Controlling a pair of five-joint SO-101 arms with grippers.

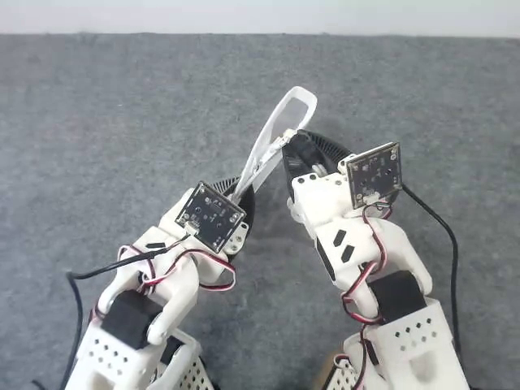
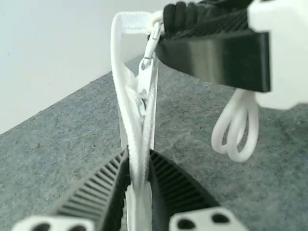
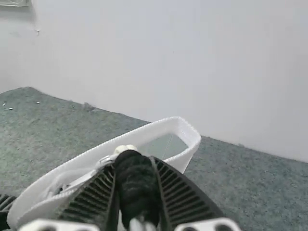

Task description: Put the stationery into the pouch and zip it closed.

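2 clamped: l gripper (image 2: 138, 158) on white see-thru pouch (image 3: 144, 132), r gripper (image 3: 132, 163) on blk zip-pull (image 3: 137, 185).

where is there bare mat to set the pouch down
Bare grey mat left of the lifted pouch and right of it, back to the wall. Crowded at centre, where the left gripper clamps the pouch and the right gripper its black pull cord.

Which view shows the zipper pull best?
Left wrist view: the zipper pull hangs in profile between the pouch and the right pincer. The high view gives it as a speck at the pouch's edge; in the right wrist view the black cord covers most of it.
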